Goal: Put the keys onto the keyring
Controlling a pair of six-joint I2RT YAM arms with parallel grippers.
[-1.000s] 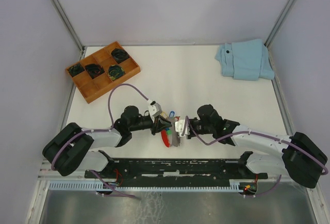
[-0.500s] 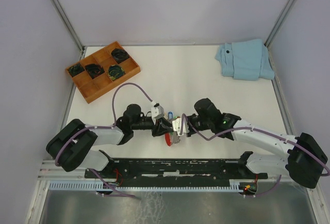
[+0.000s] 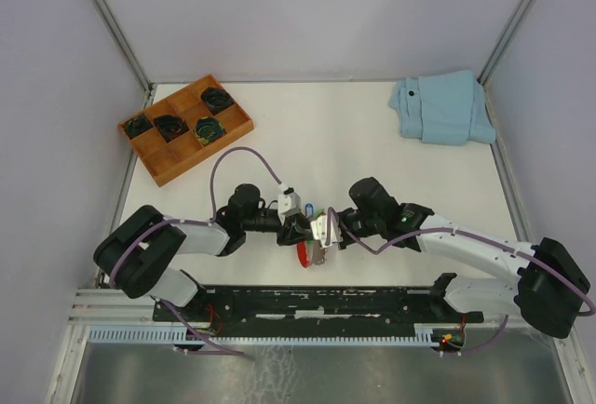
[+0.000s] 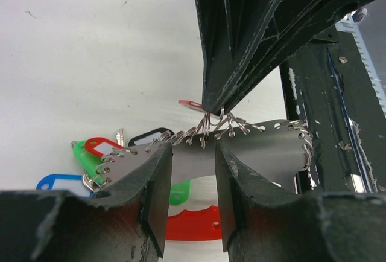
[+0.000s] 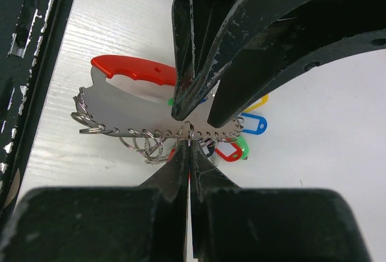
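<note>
At the near middle of the tabletop (image 3: 372, 153), toward six o'clock from overhead, the keyring (image 5: 120, 114) is sitting between the two tools. It is showing a grey plate edged with small wire rings and a red curved band. The right tool (image 5: 189, 147) is clenching one ring on the plate's edge. The left tool (image 4: 192, 156) is standing released, its fingers apart over the same face of the plate, gripping nothing. The tools are crowding the overhead view, so most of the bunch is hiding beneath them. The keys (image 4: 90, 150) are lying at nine o'clock in the left wrist view, with red and green tags showing and blades mostly covered. Whether they are threaded on a ring I cannot tell. Farther off, a wooden tray (image 3: 163, 169) is holding dark coils (image 3: 209, 128) at ten o'clock. A blue cloth (image 3: 442, 108) is lying at two o'clock.
</note>
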